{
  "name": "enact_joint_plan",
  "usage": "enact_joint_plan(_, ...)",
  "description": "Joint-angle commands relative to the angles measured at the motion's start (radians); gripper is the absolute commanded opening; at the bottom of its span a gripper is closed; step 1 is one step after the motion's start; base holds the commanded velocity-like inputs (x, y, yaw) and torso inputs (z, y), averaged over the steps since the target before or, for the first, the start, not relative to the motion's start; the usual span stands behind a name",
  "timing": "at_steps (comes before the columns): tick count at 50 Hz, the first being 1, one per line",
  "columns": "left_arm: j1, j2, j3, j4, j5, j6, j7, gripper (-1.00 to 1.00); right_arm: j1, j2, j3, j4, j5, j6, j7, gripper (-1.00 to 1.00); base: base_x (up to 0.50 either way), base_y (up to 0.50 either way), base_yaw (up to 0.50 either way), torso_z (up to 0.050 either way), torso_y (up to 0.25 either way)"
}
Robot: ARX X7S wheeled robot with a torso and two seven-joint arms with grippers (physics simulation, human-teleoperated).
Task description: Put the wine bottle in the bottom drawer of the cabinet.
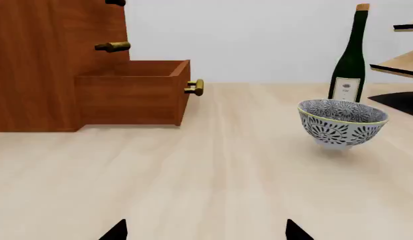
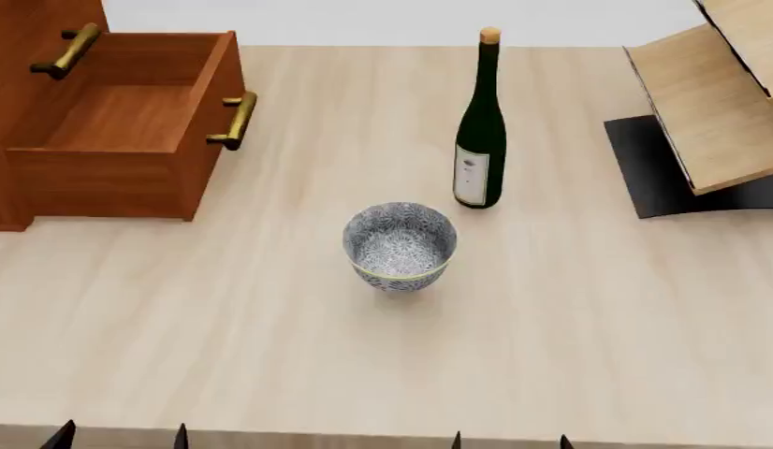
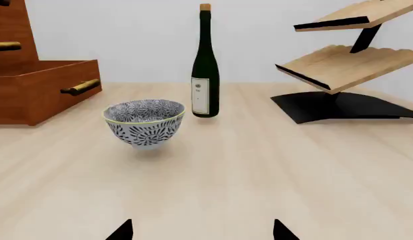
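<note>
Both grippers, left [image 2: 122, 436] and right [image 2: 510, 440], sit at the table's [image 2: 587, 318] near edge, jaws spread wide and empty (only fingertips show). Open tabletop lies ahead. One bowl [image 2: 401, 246], then one wine bottle [image 2: 482, 126] upright beyond it. The bottom drawer [image 2: 124, 122] stands pulled out of the cabinet [image 2: 24, 28].

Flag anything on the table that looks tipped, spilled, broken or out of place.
Nothing stands out. The wine bottle stands upright and corked, the blue-patterned bowl sits upright in front of it, and the bottom drawer is pulled open, showing nothing inside.
</note>
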Motion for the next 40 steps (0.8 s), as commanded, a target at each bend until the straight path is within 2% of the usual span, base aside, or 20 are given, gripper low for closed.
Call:
enact_joint_plan(1, 0.000, -0.010, 0.011, 0.000, -0.010, 0.000, -0.011, 1.00, 0.000, 0.009, -0.013, 0.000, 0.009, 0.000, 0.013, 1.00, 0.00, 0.00, 0.00, 0.000, 0.000)
enact_joint_plan(9, 0.012, -0.027, 0.029, -0.003, -0.067, 0.030, -0.047, 1.00, 0.003, 0.035, -0.041, -0.026, 0.060, 0.057, 0.035, 1.00, 0.00, 0.00, 0.00, 0.000, 0.000)
enact_joint_plan(19, 0.011, -0.047, 0.058, -0.027, -0.078, 0.054, -0.082, 1.00, 0.012, 0.055, -0.053, -0.087, 0.081, 0.157, 0.083, 1.00, 0.00, 0.00, 0.00, 0.000, 0.000)
enact_joint_plan(31, 0.017, -0.070, 0.092, -0.038, -0.051, 0.101, -0.124, 1.00, 0.020, 0.080, -0.077, -0.118, 0.075, 0.188, 0.114, 1.00, 0.00, 0.00, 0.00, 0.000, 0.000)
enact_joint_plan(32, 0.013, -0.109, 0.092, 0.112, -0.038, -0.049, -0.136, 1.00, 0.053, 0.106, -0.087, -0.268, 0.055, 0.338, 0.127, 1.00, 0.00, 0.00, 0.00, 0.000, 0.000)
enact_joint_plan(33, 0.000, -0.115, 0.089, 0.262, -0.045, -0.199, -0.136, 1.00, 0.061, 0.110, -0.090, -0.381, 0.056, 0.443, 0.129, 1.00, 0.00, 0.00, 0.00, 0.000, 0.000)
enact_joint_plan(35, -0.006, -0.120, 0.091, 0.546, -0.044, -0.442, -0.139, 1.00, 0.067, 0.114, -0.095, -0.412, 0.057, 0.472, 0.131, 1.00, 0.00, 0.00, 0.00, 0.000, 0.000)
enact_joint_plan(40, -0.040, -0.130, 0.092, 0.637, -0.056, -0.562, -0.145, 1.00, 0.092, 0.125, -0.106, -0.470, 0.054, 0.539, 0.138, 1.00, 0.00, 0.00, 0.00, 0.000, 0.000)
